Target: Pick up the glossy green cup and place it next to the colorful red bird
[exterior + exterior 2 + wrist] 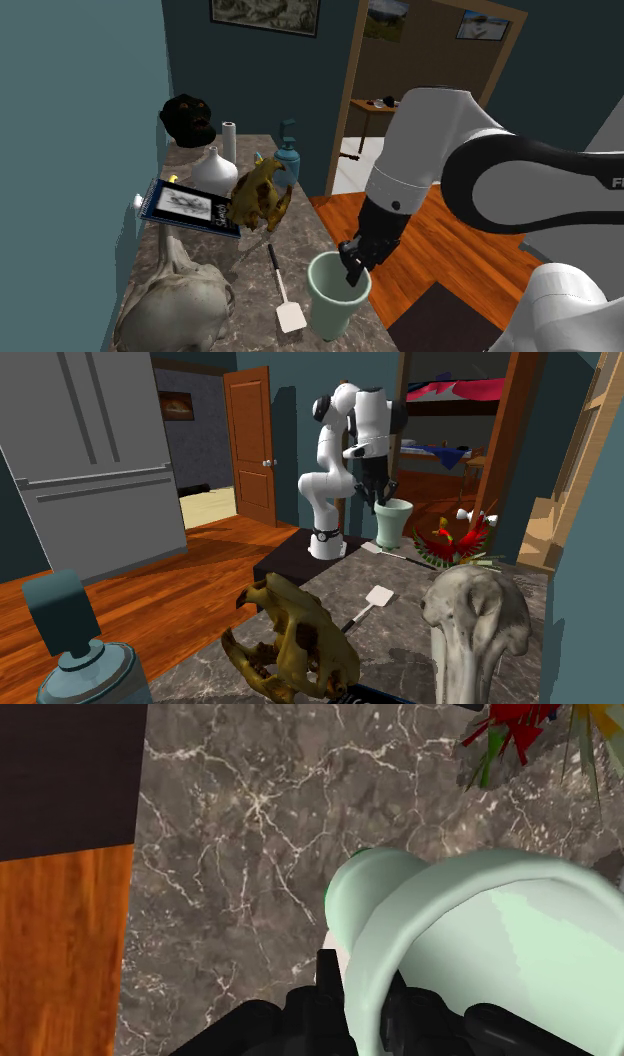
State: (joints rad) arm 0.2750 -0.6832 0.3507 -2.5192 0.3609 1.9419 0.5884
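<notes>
Where the grey marbled worktop [240, 290] runs out nearest the stand, the pale green cup [335, 295] is seen upright, mouth up, close to the edge. The claw [355, 268] is noted at the cup's rim. In the wrist view one black finger [326, 979] lies outside the wall and the other inside, with the wall pinched between them. The claw is therefore judged closed to a narrow gap on the rim wall. Whether the base has left the worktop cannot be told.

The red bird [455, 542] is recorded further along the worktop, near the cup but apart from it. A white spatula [291, 318] lies just beside the cup, on the shoulder view's left.

Handling, as judged:
- The cup reads as glossy, thin-walled and rigid, and is probably light.
- Its smooth surface is likely to be slippery under the pads.
- A pinch across the rim wall suits the open mouth.
- With a one-sided hold the cup may swing or tilt about the fingers, so slow carriage is advised.
- Bare worktop is seen between cup and bird. Room is judged enough for the cup to be set down beside the bird without its spread feathers being touched.
</notes>
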